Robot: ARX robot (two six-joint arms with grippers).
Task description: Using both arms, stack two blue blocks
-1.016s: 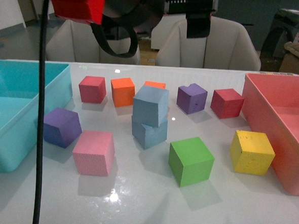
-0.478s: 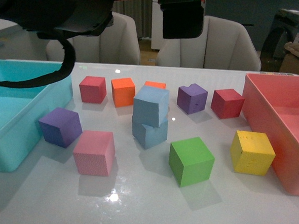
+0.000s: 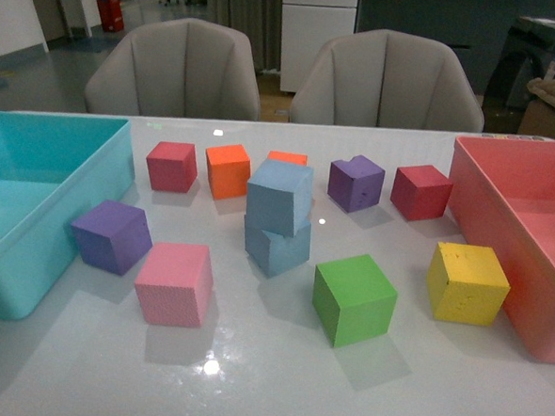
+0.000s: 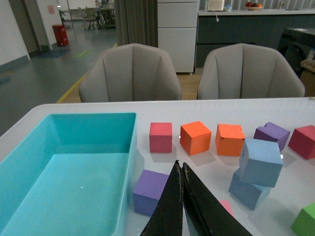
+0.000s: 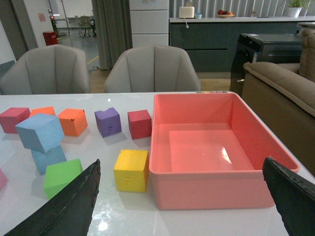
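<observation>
Two sky-blue cubes stand stacked in the middle of the white table. The upper blue block point(image 3: 280, 195) sits skewed on the lower blue block point(image 3: 276, 246). The stack also shows in the left wrist view point(image 4: 261, 161) and in the right wrist view point(image 5: 40, 132). Neither arm shows in the front view. My left gripper point(image 4: 180, 166) is shut and empty, held above the table near a purple cube point(image 4: 150, 191). My right gripper point(image 5: 182, 169) is open wide and empty, above the table's near right side, facing the pink bin point(image 5: 216, 184).
A turquoise bin point(image 3: 28, 278) stands at the left and the pink bin point(image 3: 504, 198) at the right. Round the stack lie red point(image 3: 172, 166), orange point(image 3: 228, 170), purple point(image 3: 356, 183), dark red point(image 3: 421, 191), yellow point(image 3: 467, 282), green point(image 3: 353, 298), pink point(image 3: 174, 283) and purple point(image 3: 112, 236) cubes. Two chairs stand behind.
My left arm has drawn back out of the front view. The blue stack and the other cubes have not moved.
</observation>
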